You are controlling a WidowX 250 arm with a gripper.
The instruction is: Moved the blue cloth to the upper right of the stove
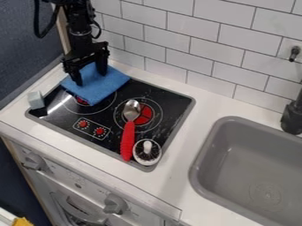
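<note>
The counter (226,103) carries the stove (154,136), with the sink (227,128) set in to the stove's right. The cloth (109,85) lies loosely over the stove's upper left, part of it past the back edge. The gripper (90,77) is above the stove's upper left, fingers spread well apart with blue fabric between them; no fold looks pinched, though whether the tips press into the cloth I can't tell. The step in hand is probably the grasp: bring the fingers down until they just meet the fabric, then close on a gathered ridge near the middle so the sides don't drag. A thin layer slips easily, so check that it comes up with a small lift before going sideways. Carry it along the stove's back edge, high enough for the hanging corners to pass over the spoon (128,126), whose bowl sits near the stove's middle and could snag. Lower at the stove's upper right and let go only once the underside rests there, or it may crumple. The knobbed thing (147,152) at the stove's near right corner and the block (36,100) at its left corner should be out of the way on that path.
</note>
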